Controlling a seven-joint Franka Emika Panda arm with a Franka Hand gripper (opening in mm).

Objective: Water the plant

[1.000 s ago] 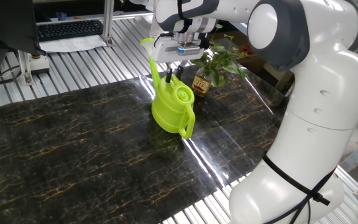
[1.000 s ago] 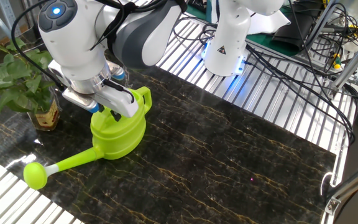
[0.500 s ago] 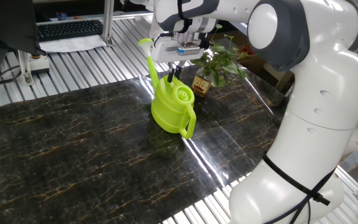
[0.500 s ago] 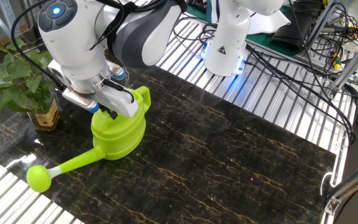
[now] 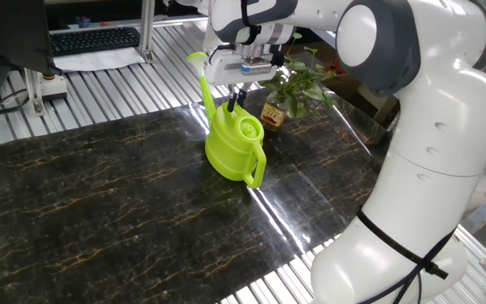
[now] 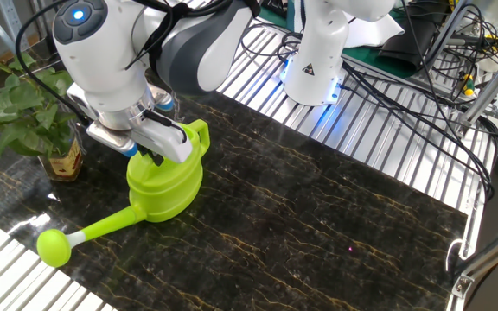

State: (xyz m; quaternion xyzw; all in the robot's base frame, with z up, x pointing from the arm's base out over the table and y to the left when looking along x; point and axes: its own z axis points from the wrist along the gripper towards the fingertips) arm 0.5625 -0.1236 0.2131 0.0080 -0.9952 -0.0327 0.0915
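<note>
Quick headcount: one plant [image 5: 298,84] in one brown jar [image 6: 62,161], sitting on one dark marble-look table [image 5: 99,194]. One lime-green watering can [image 5: 234,148] with one spout and one handle. One white robot arm [image 5: 429,160] with one gripper [image 5: 235,100] over the can. A second white robot base [image 6: 316,56] stands behind the table in the other fixed view. One keyboard [image 5: 95,39] at the back. Cables [image 6: 422,60] are a tangle, can't count them.

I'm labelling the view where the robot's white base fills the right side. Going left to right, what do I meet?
Keyboard → watering can → plant → robot's white base.
</note>
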